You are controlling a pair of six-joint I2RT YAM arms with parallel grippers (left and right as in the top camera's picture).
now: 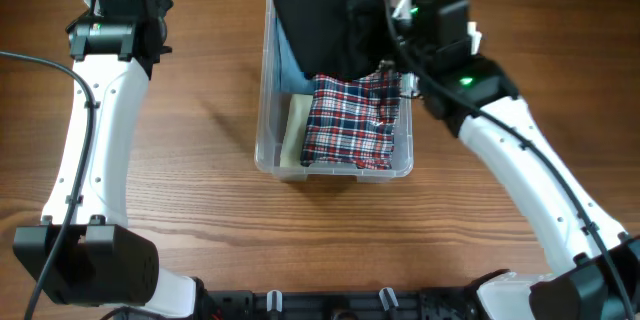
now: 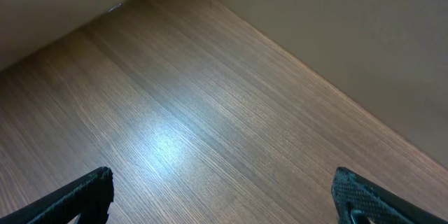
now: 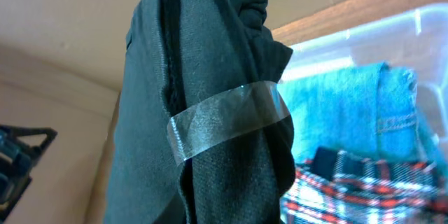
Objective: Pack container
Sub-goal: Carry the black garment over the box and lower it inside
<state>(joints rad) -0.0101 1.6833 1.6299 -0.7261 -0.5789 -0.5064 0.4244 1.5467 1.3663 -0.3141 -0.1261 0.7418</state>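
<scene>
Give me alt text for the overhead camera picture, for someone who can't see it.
The right gripper holds a dark garment over a clear container holding plaid cloth, blue cloth and pale cloth, on a wooden table.

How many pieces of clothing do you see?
4: a dark garment hanging above the container; plaid garment, blue garment and cream cloth inside it. Others may be hidden beneath.

our left arm (image 1: 100, 140): stretched along the left side; left gripper (image 2: 224, 199): jaws wide apart. our right arm (image 1: 520, 160): angled inward; right gripper (image 1: 365, 15): pinched closed.
</scene>
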